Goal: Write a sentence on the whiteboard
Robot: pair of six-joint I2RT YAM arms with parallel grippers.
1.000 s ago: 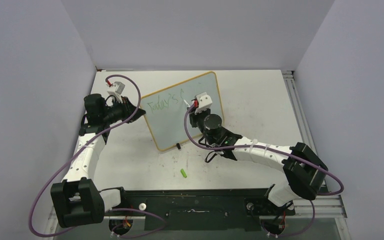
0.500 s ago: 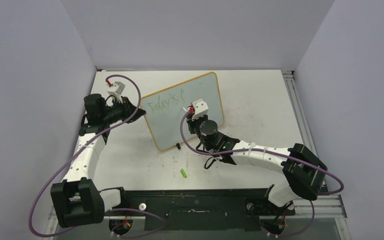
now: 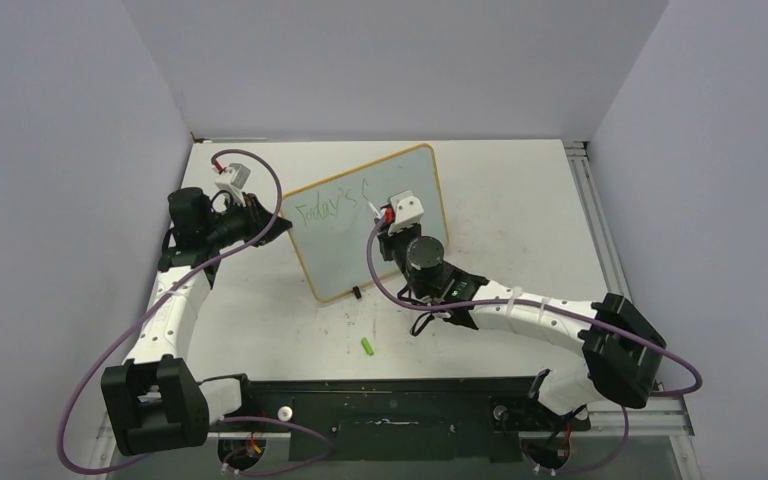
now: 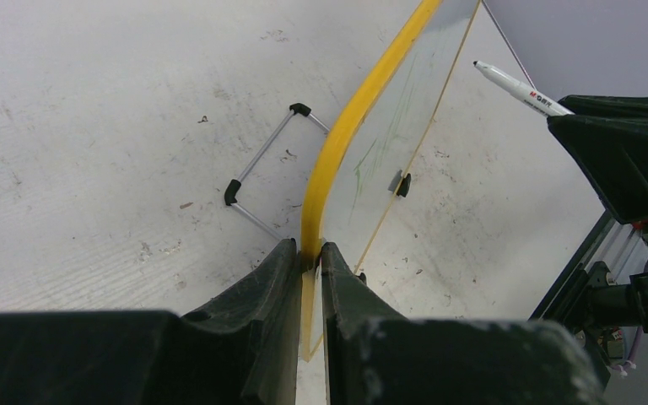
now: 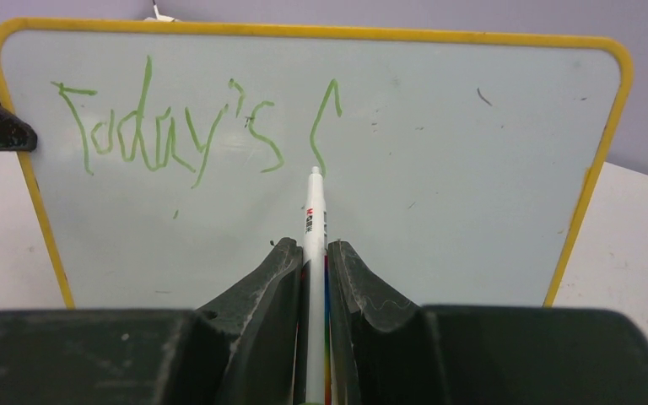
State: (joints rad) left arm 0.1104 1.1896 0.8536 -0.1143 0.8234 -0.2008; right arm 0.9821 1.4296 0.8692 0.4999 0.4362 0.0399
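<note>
whiteboard (image 3: pixel 360 255) is stood near upright on the white table (image 3: pixel 520 220), far middle, propped behind on a thin wire stand (image 4: pixel 261 177).

its left edge is pinched on the yellow frame by the left gripper (image 4: pixel 310 253), jaws narrowed to the frame's thickness.

a white marker (image 5: pixel 314 211) is clamped between the narrowed jaws of the right gripper (image 5: pixel 314 249), barrel pointing at the board. the tip sits just under the last green stroke; contact cannot be confirmed.

the sentence (image 5: pixel 169 126) is only partly written: "today's" plus one stroke, upper line.

handling, as judged:
- the board is taken for a thin, light, stiff panel with a glossy face. it is likely to be tipped or slid by pen pressure.
- it is best held at the frame edge, clear of the writing.
- the marker is light and smooth-barrelled, best gripped mid-barrel and pressed lightly.
</note>
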